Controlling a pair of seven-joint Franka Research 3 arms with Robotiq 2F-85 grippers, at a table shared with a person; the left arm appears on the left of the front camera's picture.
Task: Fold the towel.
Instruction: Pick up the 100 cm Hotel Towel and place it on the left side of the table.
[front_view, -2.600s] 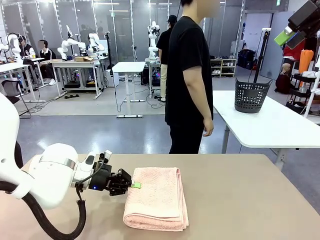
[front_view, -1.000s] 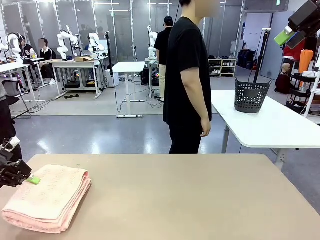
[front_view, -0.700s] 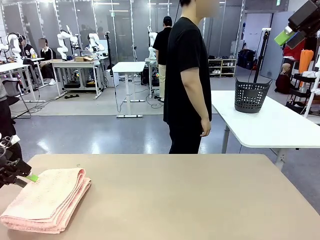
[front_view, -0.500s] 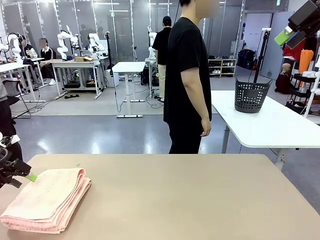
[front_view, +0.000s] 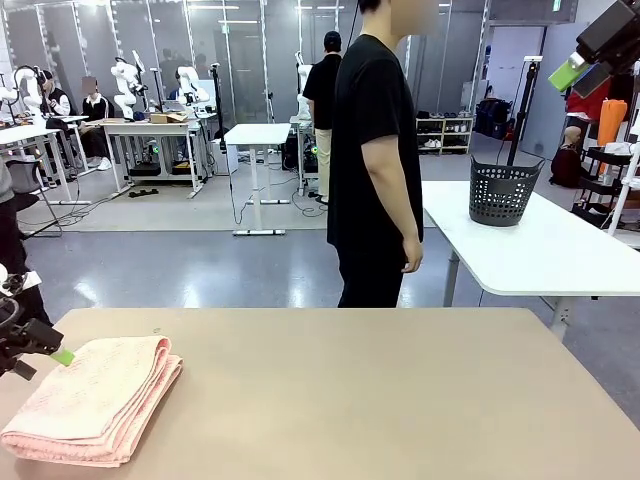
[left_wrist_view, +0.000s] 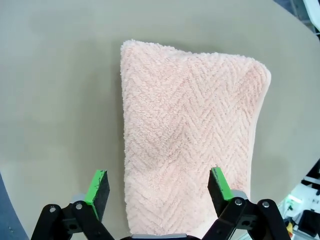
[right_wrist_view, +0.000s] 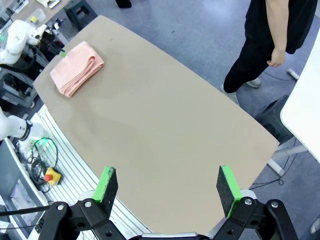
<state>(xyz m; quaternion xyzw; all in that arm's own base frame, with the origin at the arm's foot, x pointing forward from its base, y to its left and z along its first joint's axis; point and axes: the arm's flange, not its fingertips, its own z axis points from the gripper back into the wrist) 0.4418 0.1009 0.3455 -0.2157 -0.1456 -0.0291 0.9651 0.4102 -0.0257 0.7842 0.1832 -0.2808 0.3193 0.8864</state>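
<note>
The towel (front_view: 92, 402) lies folded into a thick salmon-pink pad at the front left corner of the tan table (front_view: 400, 400). My left gripper (front_view: 40, 355) is open at the picture's left edge, just off the towel's far left corner, with a green pad showing. In the left wrist view the herringbone towel (left_wrist_view: 190, 145) lies flat beneath my open left gripper (left_wrist_view: 159, 184); nothing is gripped. My right gripper (front_view: 590, 55) hangs high at the top right. In its own view the right gripper (right_wrist_view: 167, 187) is open far above the table, and the towel (right_wrist_view: 77, 67) looks small.
A person in black (front_view: 375, 150) stands side-on at the table's far edge, arms down. Behind, a white table (front_view: 560, 250) carries a dark plastic basket (front_view: 503, 190). Most of the tan tabletop right of the towel is bare.
My left gripper dragged the towel from the table's middle to the left corner, then opened, let go of its edge and drew back slightly left. The right arm stayed still.
</note>
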